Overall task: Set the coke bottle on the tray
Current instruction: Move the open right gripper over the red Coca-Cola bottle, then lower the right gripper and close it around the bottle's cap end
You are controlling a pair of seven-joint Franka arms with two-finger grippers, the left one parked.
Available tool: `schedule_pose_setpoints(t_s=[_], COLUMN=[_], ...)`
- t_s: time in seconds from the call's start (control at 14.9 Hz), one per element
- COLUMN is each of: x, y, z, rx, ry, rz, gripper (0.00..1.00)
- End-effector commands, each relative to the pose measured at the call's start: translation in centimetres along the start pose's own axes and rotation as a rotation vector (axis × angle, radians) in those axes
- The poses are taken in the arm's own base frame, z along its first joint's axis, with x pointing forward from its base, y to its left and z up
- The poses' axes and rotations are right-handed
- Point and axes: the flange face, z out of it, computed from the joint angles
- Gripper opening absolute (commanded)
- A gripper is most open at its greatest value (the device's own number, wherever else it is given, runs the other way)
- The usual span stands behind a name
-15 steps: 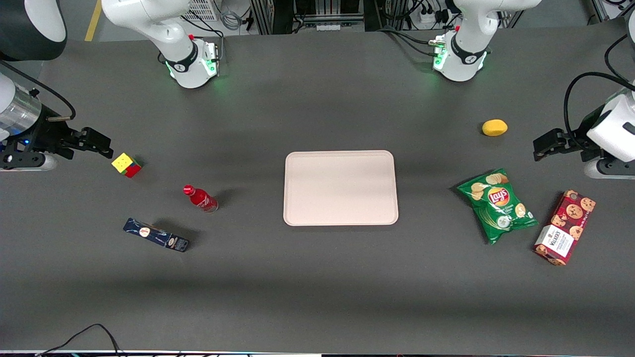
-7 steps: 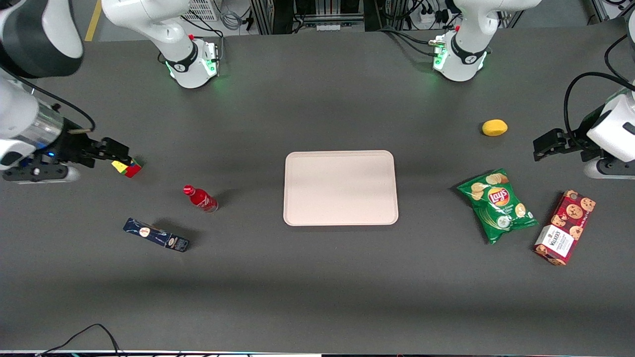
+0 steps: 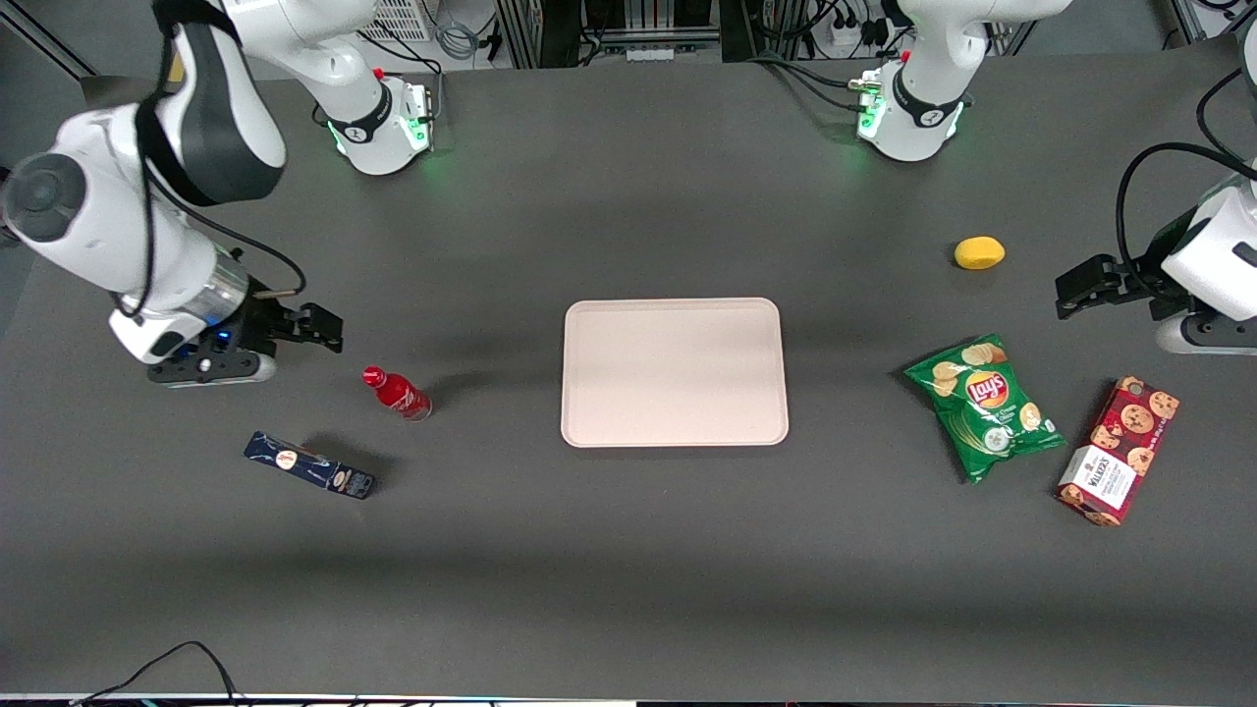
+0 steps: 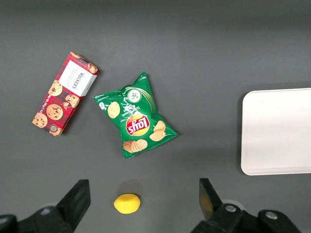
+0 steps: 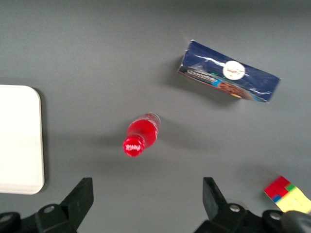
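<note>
The coke bottle [image 3: 397, 393], glossy red with a ribbed red cap and clear base, stands on the matte grey surface [image 3: 628, 550], well apart from the smooth, bare, round-cornered beige tray [image 3: 674, 371]. The end effector [image 3: 329, 331] hovers near the bottle with fingers spread, grasping nothing. A crinkly green Lay's bag [image 3: 985, 406] lies toward the parked arm's end.

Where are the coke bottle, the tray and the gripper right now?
coke bottle [image 3: 397, 393], front view, on its red body.
tray [image 3: 674, 306], front view, on its rim.
gripper [image 3: 330, 332], front view, between its open fingertips, beside the bottle, above the table.
</note>
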Motion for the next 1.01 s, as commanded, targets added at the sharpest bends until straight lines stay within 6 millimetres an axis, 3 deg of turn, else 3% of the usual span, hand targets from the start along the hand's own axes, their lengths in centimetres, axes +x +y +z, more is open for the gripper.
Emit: schedule_pose_setpoints(t_s=[0.0,0.27,0.81,0.94], x=[-1.6,-1.1,-0.8,-0.8], y=[-0.5,-1.7,-3.1,-3.1], z=[5.6,10.1,11.6,11.3], rx=[-0.004,-0.009,-0.041,-0.046], ry=[0.046,0.056,0.046,0.052], rz=[0.010,-0.011,-0.034,-0.040], gripper=[1.00,1.00,0.99,0.93])
